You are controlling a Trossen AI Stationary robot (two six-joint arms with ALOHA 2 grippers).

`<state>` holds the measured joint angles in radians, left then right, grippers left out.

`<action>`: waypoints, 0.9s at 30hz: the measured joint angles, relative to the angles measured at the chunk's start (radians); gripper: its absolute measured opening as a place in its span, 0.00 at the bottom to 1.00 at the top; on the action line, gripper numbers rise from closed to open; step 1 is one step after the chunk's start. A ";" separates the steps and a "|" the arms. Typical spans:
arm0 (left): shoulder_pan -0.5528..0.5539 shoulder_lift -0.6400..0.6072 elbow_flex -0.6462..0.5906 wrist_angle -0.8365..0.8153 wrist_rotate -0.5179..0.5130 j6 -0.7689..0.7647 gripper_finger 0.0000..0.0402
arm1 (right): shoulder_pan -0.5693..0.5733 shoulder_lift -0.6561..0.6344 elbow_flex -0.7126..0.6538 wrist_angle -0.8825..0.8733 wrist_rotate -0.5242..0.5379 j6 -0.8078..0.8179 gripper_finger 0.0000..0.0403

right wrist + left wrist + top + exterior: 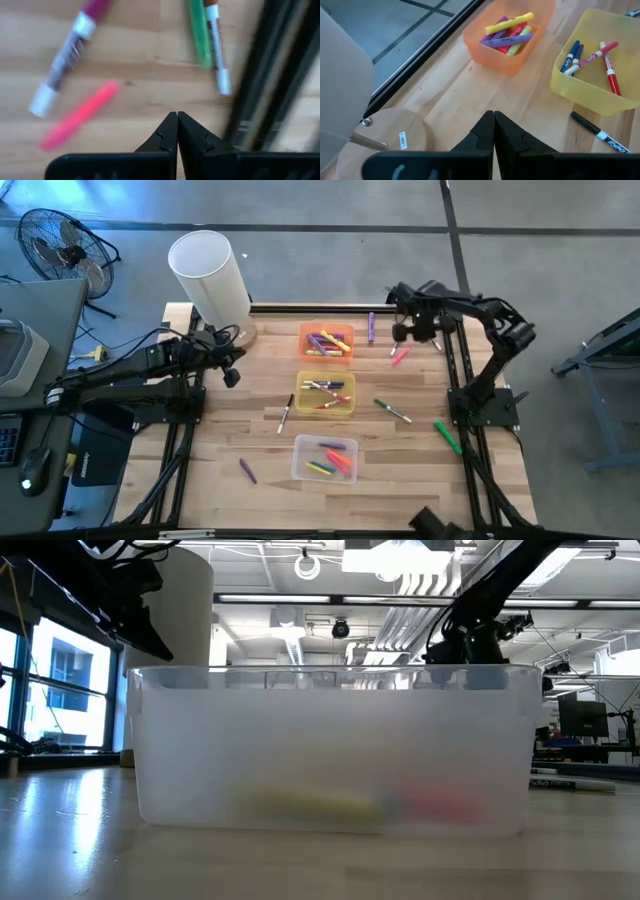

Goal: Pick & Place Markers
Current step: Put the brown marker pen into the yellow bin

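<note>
Both grippers are hovering empty over a marker-strewn wooden surface point(220, 440).

In the high view, the right gripper point(401, 332), fingers pressed together, is hanging at upper right just above a pink marker point(400, 356); the left gripper point(231, 376), fingers likewise pressed together, is waiting at centre left beside a tall white cylinder point(210, 275). Markers are filling the orange rectangular bin point(327, 342), the yellow bin point(325, 393) and the clear plastic bin point(326, 458) down the middle. Loose ones are lying around: purple marker point(371, 327), green marker point(447, 436), black-capped marker point(285, 416).

Blurred markers point(350, 805) inside clear bin point(330, 680)
</note>
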<state>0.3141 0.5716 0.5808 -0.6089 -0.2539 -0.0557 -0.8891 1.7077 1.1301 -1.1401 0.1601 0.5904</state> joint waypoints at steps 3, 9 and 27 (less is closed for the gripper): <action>0.000 0.000 0.000 0.016 0.009 0.000 0.00 | 0.065 0.000 0.000 -0.032 0.085 -0.088 0.00; 0.000 0.000 0.000 0.036 0.014 0.000 0.00 | 0.147 0.037 0.020 -0.012 0.201 -0.270 0.00; 0.000 0.000 0.000 0.030 0.016 -0.107 0.00 | -0.085 0.257 0.051 0.029 0.336 -0.295 0.00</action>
<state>0.3141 0.5720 0.5808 -0.5786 -0.2375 -0.1626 -0.9742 1.9646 1.1814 -1.1110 0.4963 0.2957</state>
